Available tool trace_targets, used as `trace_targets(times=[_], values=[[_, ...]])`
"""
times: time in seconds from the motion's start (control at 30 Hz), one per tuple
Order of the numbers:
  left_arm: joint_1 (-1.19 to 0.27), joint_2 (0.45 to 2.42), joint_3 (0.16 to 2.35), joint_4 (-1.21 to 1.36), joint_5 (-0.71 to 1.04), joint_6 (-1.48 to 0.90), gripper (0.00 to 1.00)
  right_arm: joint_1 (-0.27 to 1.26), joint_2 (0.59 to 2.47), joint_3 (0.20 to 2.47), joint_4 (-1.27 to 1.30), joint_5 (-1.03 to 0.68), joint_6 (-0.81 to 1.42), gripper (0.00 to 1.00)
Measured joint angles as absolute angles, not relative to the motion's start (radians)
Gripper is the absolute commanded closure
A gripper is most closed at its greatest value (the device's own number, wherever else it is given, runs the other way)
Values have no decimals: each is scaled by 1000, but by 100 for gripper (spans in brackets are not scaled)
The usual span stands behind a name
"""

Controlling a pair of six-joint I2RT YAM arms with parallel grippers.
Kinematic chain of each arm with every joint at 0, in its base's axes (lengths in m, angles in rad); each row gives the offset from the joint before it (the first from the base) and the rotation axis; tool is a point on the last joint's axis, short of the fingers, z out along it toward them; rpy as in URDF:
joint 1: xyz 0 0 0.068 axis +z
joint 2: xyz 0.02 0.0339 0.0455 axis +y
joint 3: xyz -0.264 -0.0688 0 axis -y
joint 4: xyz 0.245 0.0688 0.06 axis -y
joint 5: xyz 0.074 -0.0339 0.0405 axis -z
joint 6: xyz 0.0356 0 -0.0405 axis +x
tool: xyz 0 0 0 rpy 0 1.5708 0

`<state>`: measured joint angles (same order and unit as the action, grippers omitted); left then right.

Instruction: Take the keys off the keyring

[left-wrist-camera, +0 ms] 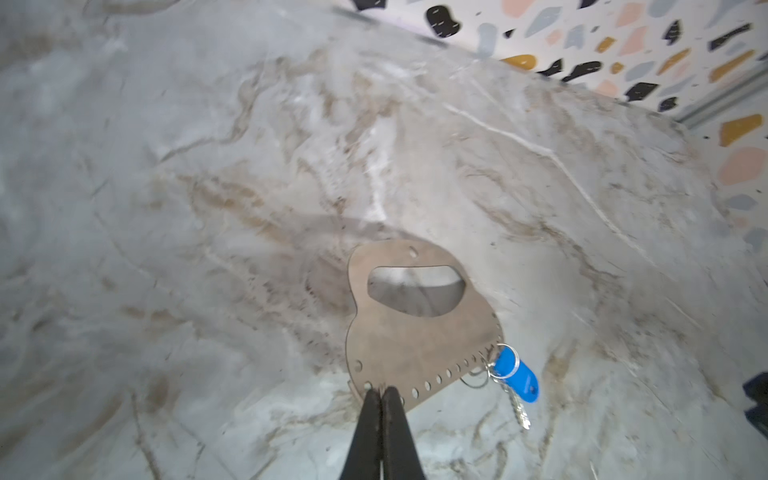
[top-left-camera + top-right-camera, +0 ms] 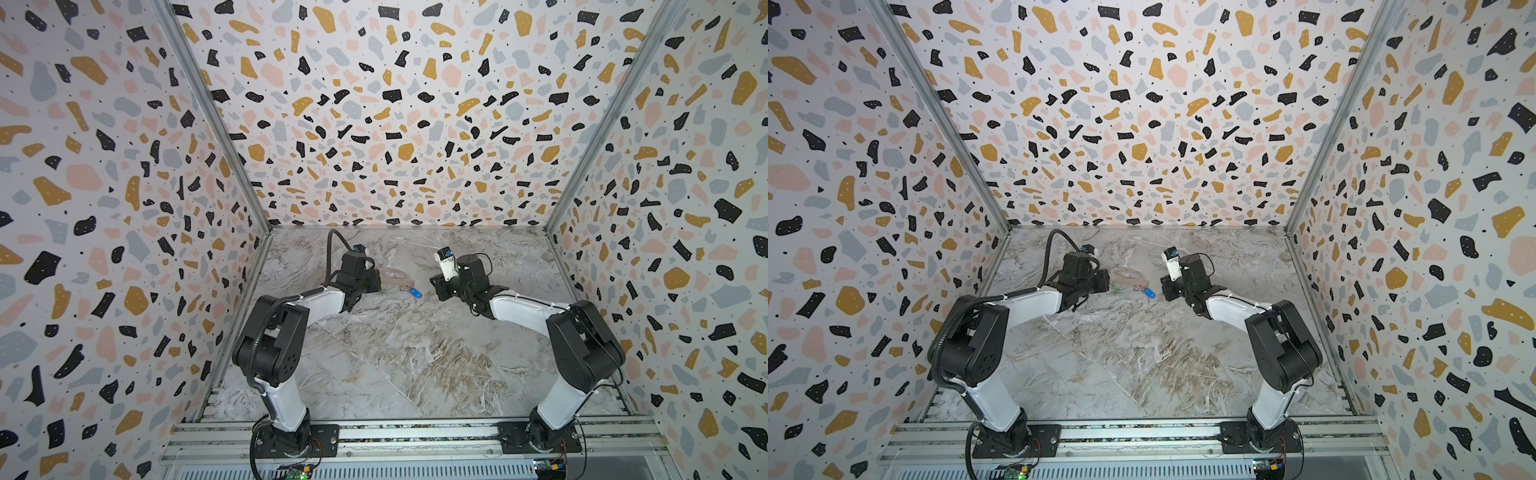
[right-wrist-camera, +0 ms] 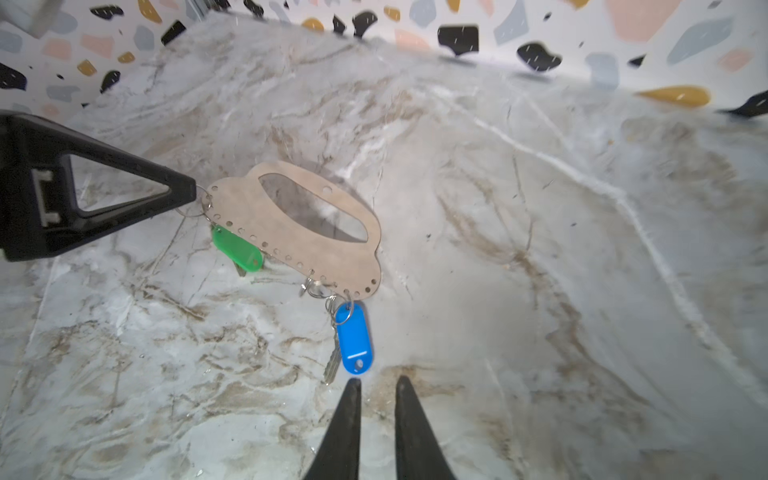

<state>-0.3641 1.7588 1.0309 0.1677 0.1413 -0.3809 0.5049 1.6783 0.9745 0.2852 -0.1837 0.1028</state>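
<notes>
Over on the left of the table (image 2: pixel 395 353), toward its far half, my left claw (image 1: pixel 380 392) is pinched tight on the left corner of the keyring (image 3: pixel 324 257), right where a thin wire loop (image 3: pixel 203 195) hangs. Whether the tips bite the plate's edge or only the loop I cannot tell. That keyring is a flat tan plate with a long oval slot and a row of small holes along its near edge, and it sits between my two arms, on the marble or just above it. I judge it light and stiff, so one corner pinch should anchor it, though it would slide easily on so smooth a surface if the grip slipped. Just right of the pinched corner, the green tag (image 3: pixel 239 249) hangs off the near edge, partly tucked under the plate. Further right, at the plate's other end, a cluster of small rings (image 3: pixel 318 289) carries the blue tag (image 3: pixel 354 338) and a metal key (image 3: pixel 331 365) lying alongside it, both pointing toward the right arm. The tags look like hard, slick plastic, light enough to skid away from a careless touch. I would take hold of the blue one across its broad flat middle, since the rings look too fine and springy to trust. On the right, my right claw (image 3: pixel 377 386) hovers just short of the blue tag's free end, tips parted a little, with nothing between them.
</notes>
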Motion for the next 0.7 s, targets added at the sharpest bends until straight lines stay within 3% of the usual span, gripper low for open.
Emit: trace_targets(times=[0.37, 0.7], values=[[-421, 1637, 1233, -11, 326, 52, 100, 498, 1483, 939, 419, -196, -142, 79], [-447, 1529, 1237, -116, 479, 359, 100, 444, 1423, 934, 339, -384, -415, 73]])
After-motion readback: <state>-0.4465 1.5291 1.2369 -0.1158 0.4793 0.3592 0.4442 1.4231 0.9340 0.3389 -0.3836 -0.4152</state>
